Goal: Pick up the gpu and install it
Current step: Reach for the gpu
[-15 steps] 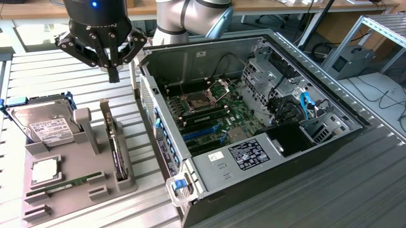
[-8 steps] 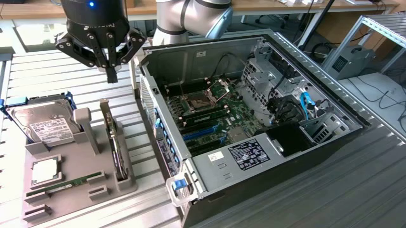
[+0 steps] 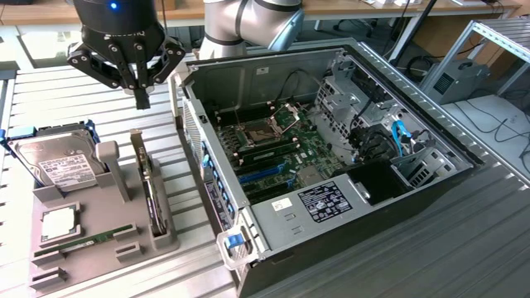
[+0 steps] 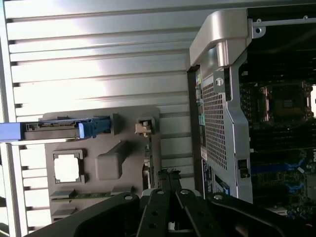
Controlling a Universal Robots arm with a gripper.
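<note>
The jaws, closed together and empty, hang above the gpu [image 3: 151, 186]. It stands on edge in the gray holder [image 3: 108, 211] below them, probably to leave its top edge free for gripping.

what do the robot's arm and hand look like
The arm is built of rounded silver-grey tubes with a pale blue-grey joint cap. The hand is black, with a cylindrical body carrying a small blue light and linked bars dotted with round pivot pins, narrowing to slim dark tips.
</note>
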